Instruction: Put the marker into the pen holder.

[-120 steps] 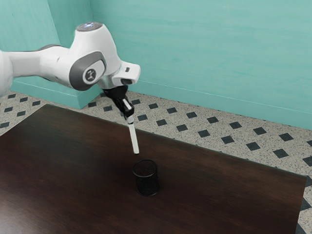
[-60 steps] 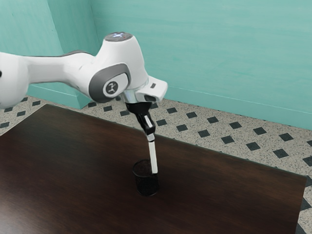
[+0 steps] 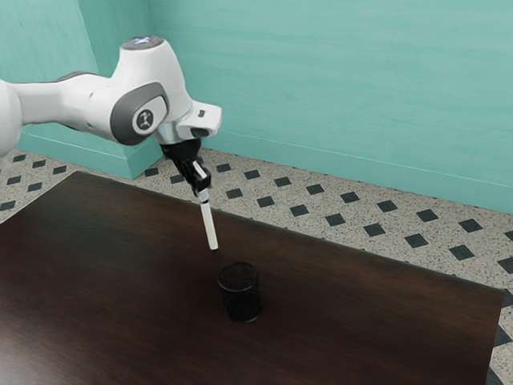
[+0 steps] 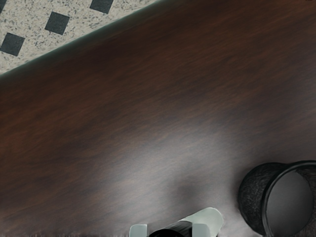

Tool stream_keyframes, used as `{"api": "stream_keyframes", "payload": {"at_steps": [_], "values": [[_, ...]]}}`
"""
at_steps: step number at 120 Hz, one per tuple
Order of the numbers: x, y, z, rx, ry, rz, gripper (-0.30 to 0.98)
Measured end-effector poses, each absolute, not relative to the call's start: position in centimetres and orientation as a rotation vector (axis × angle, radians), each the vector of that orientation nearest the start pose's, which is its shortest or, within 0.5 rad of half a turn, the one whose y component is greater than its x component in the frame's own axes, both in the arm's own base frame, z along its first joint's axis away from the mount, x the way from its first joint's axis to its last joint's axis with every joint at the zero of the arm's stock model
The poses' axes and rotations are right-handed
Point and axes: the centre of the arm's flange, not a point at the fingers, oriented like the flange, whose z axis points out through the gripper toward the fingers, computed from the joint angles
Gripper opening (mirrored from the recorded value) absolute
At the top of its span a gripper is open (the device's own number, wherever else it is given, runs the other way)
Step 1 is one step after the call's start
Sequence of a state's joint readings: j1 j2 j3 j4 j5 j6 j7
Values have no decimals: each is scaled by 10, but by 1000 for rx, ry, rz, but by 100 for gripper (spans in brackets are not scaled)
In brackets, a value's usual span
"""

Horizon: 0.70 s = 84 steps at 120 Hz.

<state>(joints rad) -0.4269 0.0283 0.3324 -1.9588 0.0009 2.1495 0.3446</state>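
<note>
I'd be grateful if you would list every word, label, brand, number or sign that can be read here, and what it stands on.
No text can be read for certain.
White robot arm's round, grey-rimmed joint cover: a small logo-like mark, too small to read.
Arm's round grey top cap: a pale mark, too small to read.
White, dark-tipped marker: none visible.
Black cylindrical pen holder: none visible.

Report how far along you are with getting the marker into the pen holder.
Done: the marker is picked up. In hand: my gripper grips it by its upper end, slanting down, its lower end outside the pen holder, which stands upright on the table. Left: bring it over the rim, lower it in and let go.
</note>
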Motion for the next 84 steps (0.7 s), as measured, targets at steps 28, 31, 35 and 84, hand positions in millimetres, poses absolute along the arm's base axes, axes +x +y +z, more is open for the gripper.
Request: {"api": "stream_keyframes", "payload": {"at_steps": [28,31,35,84], "values": [[582,-81,480,-3007,737,-267,-10],[585,-88,480,-3000,752,-271,-10],[587,-99,481,-2992,777,-277,-10],[612,-141,479,-2949,848,-278,-10]]}}
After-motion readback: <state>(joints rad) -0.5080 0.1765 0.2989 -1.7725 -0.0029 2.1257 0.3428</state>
